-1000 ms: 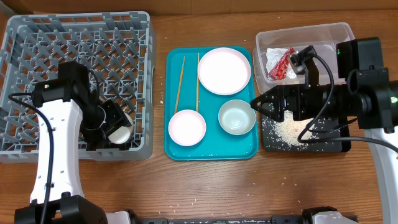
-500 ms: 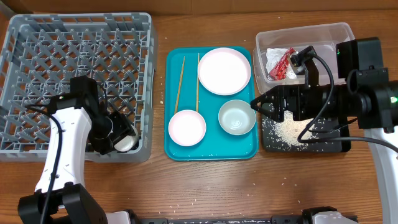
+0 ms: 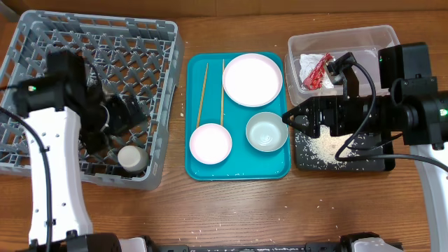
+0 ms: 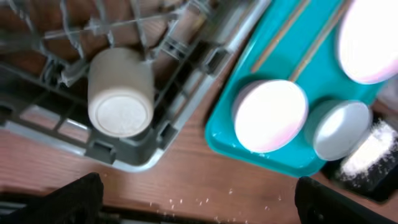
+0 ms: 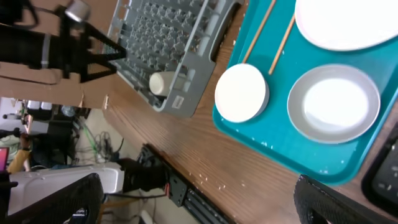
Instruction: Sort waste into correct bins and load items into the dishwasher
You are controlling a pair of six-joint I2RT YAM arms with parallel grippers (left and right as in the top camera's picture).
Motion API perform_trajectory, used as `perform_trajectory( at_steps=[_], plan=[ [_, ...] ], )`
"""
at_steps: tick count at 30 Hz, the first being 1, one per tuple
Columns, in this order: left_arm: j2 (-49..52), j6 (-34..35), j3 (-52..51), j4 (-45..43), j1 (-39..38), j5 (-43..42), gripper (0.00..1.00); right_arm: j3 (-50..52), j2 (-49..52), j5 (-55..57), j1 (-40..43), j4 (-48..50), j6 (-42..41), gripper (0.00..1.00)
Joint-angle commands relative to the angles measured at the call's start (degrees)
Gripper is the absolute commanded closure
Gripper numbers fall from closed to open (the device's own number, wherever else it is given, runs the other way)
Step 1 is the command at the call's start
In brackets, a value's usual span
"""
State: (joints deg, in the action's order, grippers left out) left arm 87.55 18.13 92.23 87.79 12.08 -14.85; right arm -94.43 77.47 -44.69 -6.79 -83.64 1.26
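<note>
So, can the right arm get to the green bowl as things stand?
Probably yes. The right tool hovers open just beside the green bowl on the teal tray, and nothing covers the bowl or lies between them.

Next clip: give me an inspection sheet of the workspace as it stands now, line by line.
Surface: wooden table, with stray grains scattered on it.
Job's things: white plate, pink bowl, green bowl and two chopsticks on the teal tray; red wrapper and napkin in the clear tub; rice on the black tray; dish rack holds one pale cup.
Clutter: nothing seen beyond the grains.
Grippers: left gripper open, empty; right gripper open, empty, tips toward the green bowl.
Cables: black cable loops along the right arm; second cable along the left.
Surroundings: loose wires below the table edge.
</note>
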Motion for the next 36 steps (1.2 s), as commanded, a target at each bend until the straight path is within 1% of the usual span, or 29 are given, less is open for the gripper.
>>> perform_trajectory(
  at_steps=[1, 4, 6, 8, 11, 15, 19, 22, 26, 30, 36],
  plan=[
    [-0.72, -8.72, 10.91, 2.05, -0.13, -6.16, 0.0, -0.79, -0.09, -1.31, 0.11, 2.47, -1.16, 0.0],
    [-2.8, -14.56, 17.55, 2.47, -0.15, -10.75, 0.0, -0.79, -0.09, -1.75, 0.09, 4.7, -2.78, 0.0],
    [-4.76, -17.11, 20.13, 2.36, -0.17, -12.09, 0.0, -0.79, -0.07, -1.6, 0.09, 5.4, -2.78, 0.0],
    [-8.41, -20.02, 22.32, 1.9, -0.83, -11.78, 0.0, -0.79, 0.0, -1.57, 0.09, 5.55, -2.78, 0.0],
    [-13.16, -22.97, 22.58, 1.18, -2.23, -11.5, 0.0, -0.79, 0.24, -0.87, 0.09, 5.55, -2.78, 0.0],
    [-18.1, -23.3, 22.58, 0.81, -2.8, -8.92, 0.0, -0.76, 1.22, 3.93, -0.07, 5.51, -3.58, 0.0],
    [-20.0, -23.3, 22.58, 1.01, -2.78, -7.61, 0.0, -0.74, 3.52, 7.89, -2.1, 5.57, -6.25, 0.0],
    [-20.11, -23.3, 22.58, 1.33, -2.78, -7.61, 0.0, -0.2, 5.84, 13.31, -5.9, 5.42, -7.65, 0.0],
    [-19.74, -23.3, 22.58, 1.36, -2.78, -7.61, 0.0, 0.35, 10.01, 24.9, -13.11, 4.85, -12.72, 0.0],
    [-19.02, -23.3, 22.56, 1.36, -2.78, -7.58, 0.0, 0.35, 13.14, 25.97, -19.74, 7.48, -13.6, 0.0],
    [-18.01, -23.3, 22.56, 1.38, -2.78, -7.58, 0.0, 0.35, 13.25, 25.29, -23.41, 10.12, -13.55, 0.0]
  ],
)
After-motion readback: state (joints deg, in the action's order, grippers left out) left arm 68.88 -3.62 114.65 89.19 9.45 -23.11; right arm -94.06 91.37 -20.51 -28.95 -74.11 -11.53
